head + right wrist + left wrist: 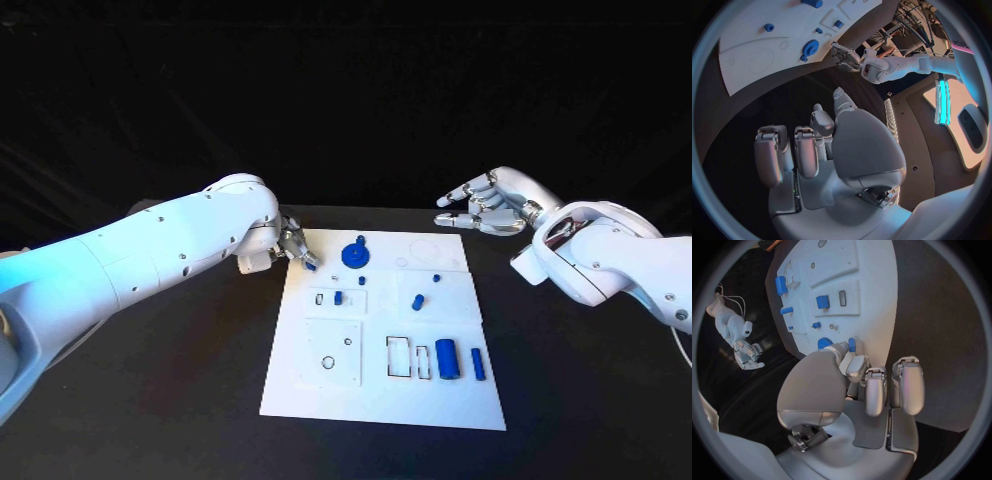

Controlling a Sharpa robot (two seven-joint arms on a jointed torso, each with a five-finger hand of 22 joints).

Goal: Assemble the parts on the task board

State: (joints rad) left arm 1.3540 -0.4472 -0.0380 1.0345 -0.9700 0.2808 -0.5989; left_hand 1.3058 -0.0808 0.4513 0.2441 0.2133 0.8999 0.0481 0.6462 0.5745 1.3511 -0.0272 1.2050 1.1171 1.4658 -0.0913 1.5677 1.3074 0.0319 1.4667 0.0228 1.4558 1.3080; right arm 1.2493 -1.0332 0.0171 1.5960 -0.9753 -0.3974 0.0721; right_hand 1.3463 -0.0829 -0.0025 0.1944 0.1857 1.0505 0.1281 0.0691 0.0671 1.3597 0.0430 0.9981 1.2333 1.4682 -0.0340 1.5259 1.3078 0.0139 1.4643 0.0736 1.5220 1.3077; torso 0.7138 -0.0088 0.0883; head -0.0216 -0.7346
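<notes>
The white task board [433,400] lies in the middle of the table. My left hand [293,246] hovers at the board's far left corner and pinches a small blue peg [310,266] between thumb and a finger; the left wrist view shows the peg [852,344] at the fingertips, just beside the blue gear [824,342]. The gear [355,256] sits on the board's far end. My right hand [483,208] hangs above the table beyond the board's far right corner, fingers apart and holding nothing.
Other blue parts lie on the board: a small block [339,297], a short peg [417,300], a thick cylinder [447,358] and a thin bar [477,364] near the front right. Black table surrounds the board.
</notes>
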